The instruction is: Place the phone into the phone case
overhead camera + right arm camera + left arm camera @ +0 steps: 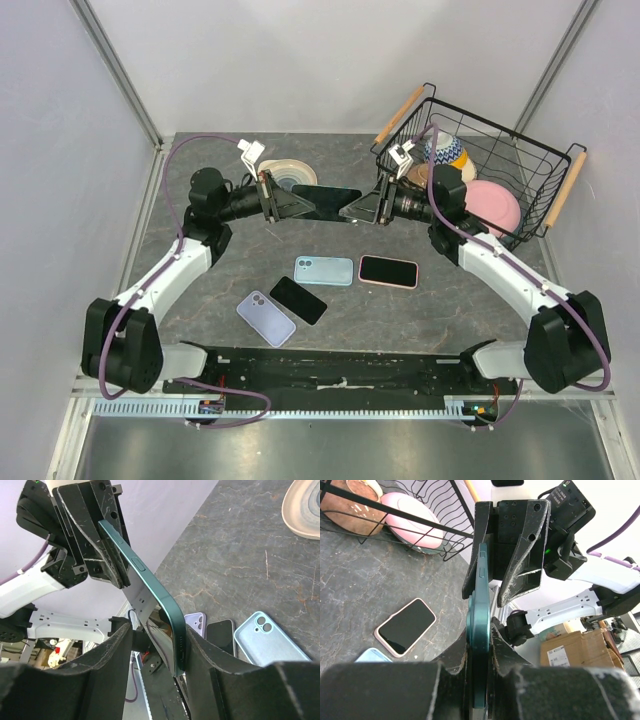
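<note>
1 phone (327, 200), long axis left-right

Top external: mounted high behind the arm bases, tilted down and forward. It stands far enough back to take in the whole table (400, 320), with the bases along the bottom edge and the wire basket (500, 122) at upper right. Left wrist: looks out along the left gripper (480, 640) at very close range and faces the right gripper (489, 595) at top centre. Right wrist: same arrangement, mirrored, with the opposite gripper at upper left. All three views share the teal phone (155, 587). The left wrist and top views also share the basket and the pink-cased phone (406, 626).
</note>
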Controlling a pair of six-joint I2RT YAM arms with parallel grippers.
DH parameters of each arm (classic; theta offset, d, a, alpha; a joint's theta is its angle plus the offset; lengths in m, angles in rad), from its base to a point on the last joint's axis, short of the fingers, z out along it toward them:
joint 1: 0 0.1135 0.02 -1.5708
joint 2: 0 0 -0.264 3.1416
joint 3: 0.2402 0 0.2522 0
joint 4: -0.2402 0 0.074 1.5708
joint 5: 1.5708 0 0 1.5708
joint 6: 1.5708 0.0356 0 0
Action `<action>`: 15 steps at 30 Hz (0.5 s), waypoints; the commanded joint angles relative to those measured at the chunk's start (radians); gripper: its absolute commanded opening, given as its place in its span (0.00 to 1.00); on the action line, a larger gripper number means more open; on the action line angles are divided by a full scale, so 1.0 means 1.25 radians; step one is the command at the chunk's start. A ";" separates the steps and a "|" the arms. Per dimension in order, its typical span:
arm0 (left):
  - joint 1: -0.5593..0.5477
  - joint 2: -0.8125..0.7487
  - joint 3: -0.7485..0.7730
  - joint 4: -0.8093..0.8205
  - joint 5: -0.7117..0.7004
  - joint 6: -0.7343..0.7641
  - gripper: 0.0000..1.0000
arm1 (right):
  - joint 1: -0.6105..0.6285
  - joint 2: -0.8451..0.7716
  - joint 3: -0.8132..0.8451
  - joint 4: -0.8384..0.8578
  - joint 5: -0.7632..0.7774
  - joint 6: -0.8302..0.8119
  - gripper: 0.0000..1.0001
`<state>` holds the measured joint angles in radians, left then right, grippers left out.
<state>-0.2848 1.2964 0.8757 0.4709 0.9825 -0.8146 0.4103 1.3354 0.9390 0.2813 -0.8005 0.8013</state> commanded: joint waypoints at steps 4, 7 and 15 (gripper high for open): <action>0.002 -0.003 -0.001 0.095 0.047 -0.048 0.02 | 0.001 -0.029 0.018 0.061 -0.021 0.031 0.44; 0.001 -0.003 -0.002 0.090 0.041 -0.045 0.02 | 0.001 -0.019 0.023 0.061 -0.034 0.030 0.33; 0.003 0.003 0.001 0.052 0.039 -0.012 0.02 | 0.002 -0.013 0.029 0.061 -0.049 0.036 0.03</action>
<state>-0.2703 1.3045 0.8734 0.5262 1.0439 -0.8829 0.4019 1.3266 0.9390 0.3267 -0.8795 0.8268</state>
